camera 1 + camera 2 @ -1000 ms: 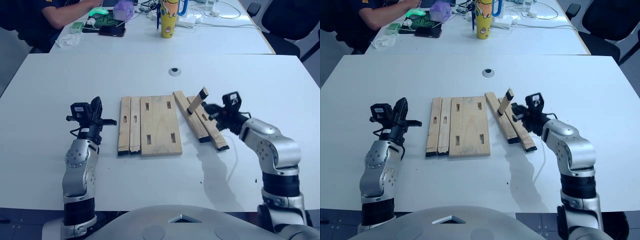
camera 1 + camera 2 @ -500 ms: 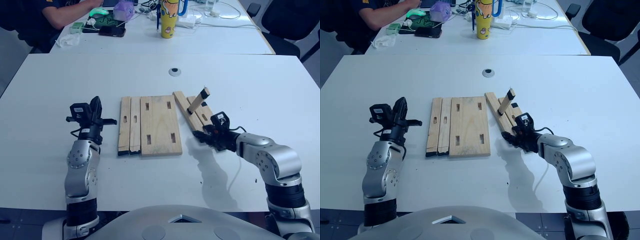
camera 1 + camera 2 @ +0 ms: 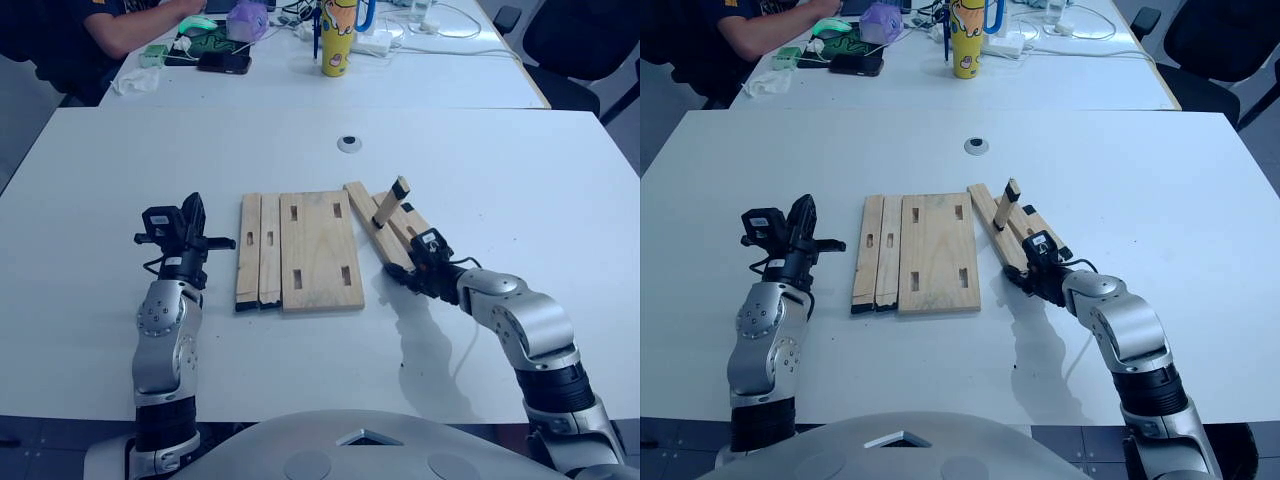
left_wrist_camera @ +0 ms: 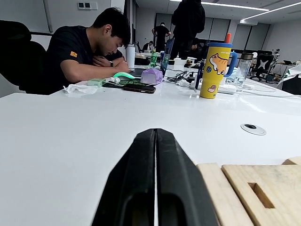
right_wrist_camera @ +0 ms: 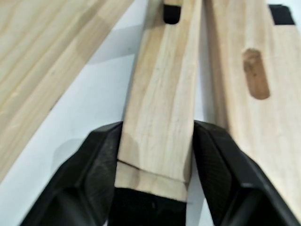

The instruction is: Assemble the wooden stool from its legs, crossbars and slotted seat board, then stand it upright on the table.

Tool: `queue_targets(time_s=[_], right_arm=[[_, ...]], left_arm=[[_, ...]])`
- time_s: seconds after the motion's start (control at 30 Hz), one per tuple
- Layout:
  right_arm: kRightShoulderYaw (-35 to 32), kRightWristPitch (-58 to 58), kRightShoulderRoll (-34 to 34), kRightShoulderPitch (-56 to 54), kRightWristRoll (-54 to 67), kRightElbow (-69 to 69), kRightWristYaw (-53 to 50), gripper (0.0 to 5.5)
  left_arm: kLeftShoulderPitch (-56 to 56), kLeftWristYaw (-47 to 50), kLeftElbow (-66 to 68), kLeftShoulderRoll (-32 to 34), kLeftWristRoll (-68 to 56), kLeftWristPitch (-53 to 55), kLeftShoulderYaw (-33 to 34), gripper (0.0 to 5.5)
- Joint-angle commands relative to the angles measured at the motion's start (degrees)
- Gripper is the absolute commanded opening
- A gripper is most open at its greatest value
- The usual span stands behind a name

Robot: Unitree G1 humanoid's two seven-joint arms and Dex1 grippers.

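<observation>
The slotted seat board lies flat mid-table, with two legs side by side against its left edge. Right of it, two more legs lie at an angle, and a short crossbar leans tilted up on them. My right gripper is at their near ends. In the right wrist view its fingers press both sides of the black-tipped end of one leg, with the other leg beside it. My left gripper rests shut and empty left of the parts, its fingers together.
The white table has a round cable grommet behind the board. A second table behind holds a yellow mug, a phone and clutter, with a seated person at its far left.
My right gripper came down from the right side of the angled legs to their near ends and closed around one leg's end. The tilted crossbar shifted slightly. The left arm stayed put.
</observation>
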Motion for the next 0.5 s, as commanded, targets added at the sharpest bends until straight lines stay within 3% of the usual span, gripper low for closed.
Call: queue_targets(time_s=[0.03,0.5], right_arm=[[0.4,-0.7,0.8,-0.6,-1.4,1.9,-0.7,2.08],[-5.3,-14.1,7.6,-4.6,0.7,-0.3,0.5,2.08]], left_arm=[[0.0,0.2,0.4,-0.1,0.2,-0.2,0.0,0.0],[-0.8,-0.1,0.7,0.1,-0.1,-0.2,0.0,0.0]])
